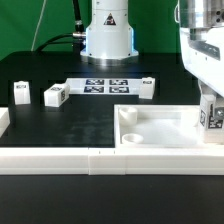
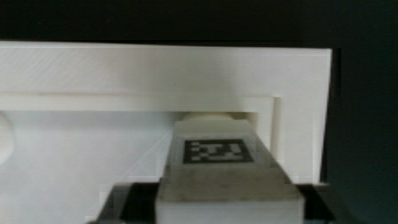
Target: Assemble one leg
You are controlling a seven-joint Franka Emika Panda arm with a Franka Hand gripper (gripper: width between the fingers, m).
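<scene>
My gripper [image 1: 211, 108] is at the exterior view's right edge, over the right side of the large white square tray [image 1: 160, 133]. It is shut on one leg [image 1: 212, 116], a small white block with a black-and-white marker. The leg's lower end is at or just above the tray floor. In the wrist view the leg [image 2: 217, 160] sits between my dark fingers [image 2: 135, 200], with the tray's rim [image 2: 160, 70] behind it. Two more legs [image 1: 53, 95] [image 1: 19, 93] lie at the left. Another leg [image 1: 147, 87] lies beside the marker board.
The marker board [image 1: 105, 85] lies flat at the back centre, in front of the arm's base [image 1: 107, 35]. A low white wall [image 1: 60, 160] runs along the table's front, with a short white piece [image 1: 3, 120] at the left edge.
</scene>
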